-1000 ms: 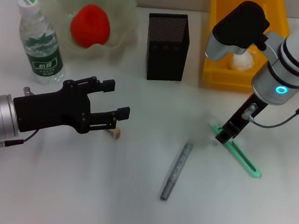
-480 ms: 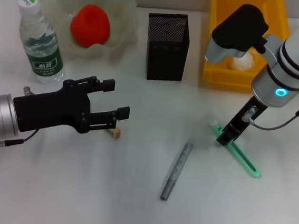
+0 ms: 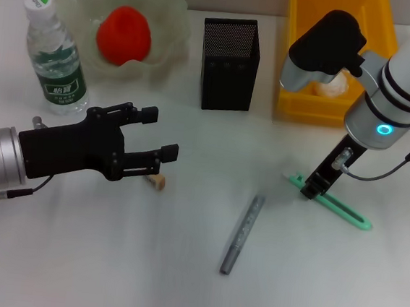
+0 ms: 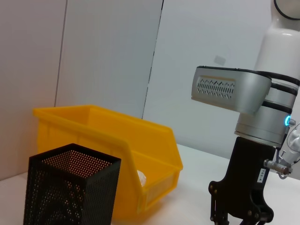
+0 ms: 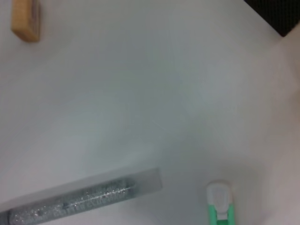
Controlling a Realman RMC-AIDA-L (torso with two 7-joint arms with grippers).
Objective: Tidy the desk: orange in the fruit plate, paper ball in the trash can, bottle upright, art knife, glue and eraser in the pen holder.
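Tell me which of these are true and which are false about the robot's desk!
1. The orange sits in the fruit plate. True.
2. The bottle is lying on its side. False: it stands upright beside the fruit plate.
3. The paper ball is on the desk next to the eraser. False: it lies inside the yellow trash can.
4. The eraser is still on the desk, by the left claw. True.
5. The right claw is down at one end of the green art knife. True.
6. The grey glue stick is already in the pen holder. False: it lies flat on the desk.
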